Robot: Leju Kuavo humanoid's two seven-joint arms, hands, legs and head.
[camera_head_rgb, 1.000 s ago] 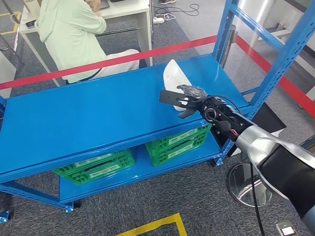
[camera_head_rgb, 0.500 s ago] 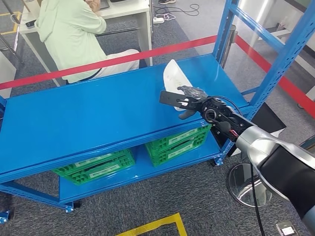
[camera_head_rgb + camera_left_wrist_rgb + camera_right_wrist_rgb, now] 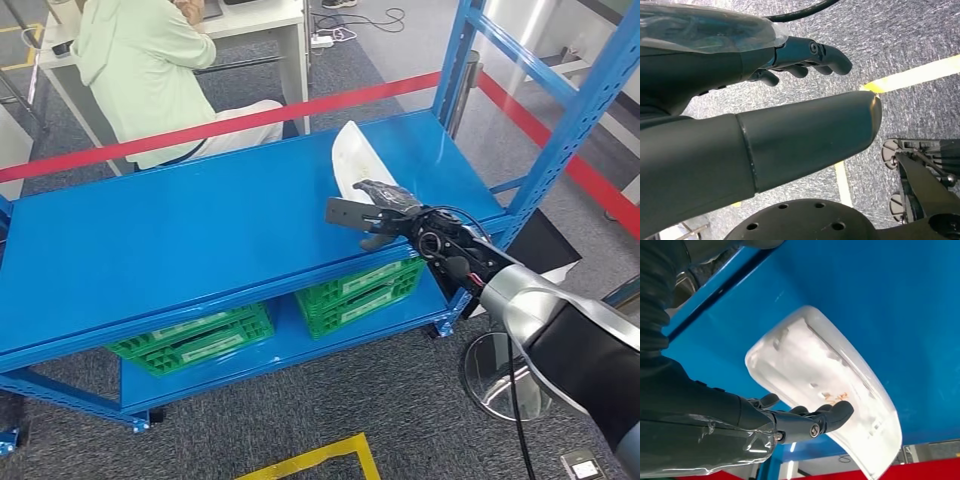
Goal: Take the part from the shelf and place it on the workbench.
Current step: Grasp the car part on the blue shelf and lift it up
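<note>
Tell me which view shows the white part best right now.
The right wrist view: the white part lies nearly whole and close on the blue shelf, with the right hand across its near edge. The head view shows it smaller, its near end hidden behind that hand. The left wrist view looks at floor.

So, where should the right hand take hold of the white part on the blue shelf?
Probably at the near end of the white part, coming from the shelf's front edge. It is a long, curved shell lying hollow side up, so its raised rim offers a hold. The right hand hovers there, open.
</note>
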